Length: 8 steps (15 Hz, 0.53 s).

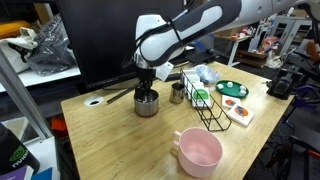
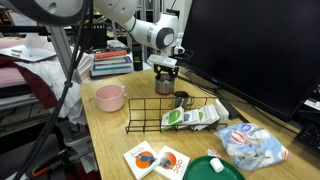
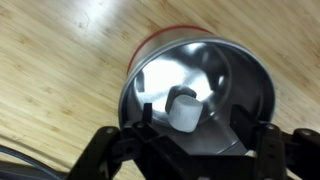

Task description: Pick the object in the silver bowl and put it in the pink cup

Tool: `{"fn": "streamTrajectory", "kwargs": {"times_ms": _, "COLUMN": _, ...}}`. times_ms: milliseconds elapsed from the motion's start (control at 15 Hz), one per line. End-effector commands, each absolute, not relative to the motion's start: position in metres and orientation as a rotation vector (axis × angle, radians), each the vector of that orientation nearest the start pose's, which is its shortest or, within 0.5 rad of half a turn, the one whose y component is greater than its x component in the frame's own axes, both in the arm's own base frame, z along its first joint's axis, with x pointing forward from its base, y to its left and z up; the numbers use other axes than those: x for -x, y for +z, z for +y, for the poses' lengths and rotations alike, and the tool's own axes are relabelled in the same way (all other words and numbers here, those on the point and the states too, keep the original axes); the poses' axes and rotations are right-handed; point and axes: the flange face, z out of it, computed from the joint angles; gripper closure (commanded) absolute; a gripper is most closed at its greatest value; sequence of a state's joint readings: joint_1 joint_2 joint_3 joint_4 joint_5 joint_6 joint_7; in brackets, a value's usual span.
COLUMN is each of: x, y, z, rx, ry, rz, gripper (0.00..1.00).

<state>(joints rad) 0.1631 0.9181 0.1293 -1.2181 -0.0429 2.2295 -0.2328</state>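
As viewed from the wrist, entry one: the silver bowl (image 3: 215, 65), round and shiny, upright on the wooden table (image 3: 60, 60).

Entry two: the object (image 3: 185, 108), small and whitish, lying on the bowl's floor near the middle (finer detail not legible).

Entry three: the gripper (image 3: 200, 135), jaws apart, with one dark finger (image 3: 148, 122) on each side of the object. Neither visibly touches it, and the tips sit at or just inside the rim.

Entry four: the pink cup (image 1: 198, 150) (image 2: 110, 97), shown in both exterior views, wide, handled, upright near a table edge and well apart from the bowl.

Entry five: a slimmer metal cup (image 1: 177, 93), just beside the bowl.

Entry six: a black wire rack (image 1: 205, 108), standing between the metal cup and a green plate (image 1: 232, 88).
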Motion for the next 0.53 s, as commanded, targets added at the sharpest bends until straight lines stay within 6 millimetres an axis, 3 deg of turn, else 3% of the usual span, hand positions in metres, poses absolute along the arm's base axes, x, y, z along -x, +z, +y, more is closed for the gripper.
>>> {"fn": "streamTrajectory", "kwargs": {"times_ms": 0, "x": -0.7492, "y": 0.2241, "z": 0.1944, "rx": 2.973, "ry": -0.125, "rz": -0.794, "gripper": 0.42}}
{"fn": "streamTrajectory", "kwargs": {"times_ms": 400, "x": -0.7546, "y": 0.2189, "z": 0.1955, "rx": 2.965, "ry": -0.120, "rz": -0.813, "gripper": 0.31}}
{"fn": "streamTrajectory", "kwargs": {"times_ms": 467, "x": -0.7553, "y": 0.2179, "z": 0.1959, "rx": 2.962, "ry": -0.114, "rz": -0.820, "gripper": 0.33}}
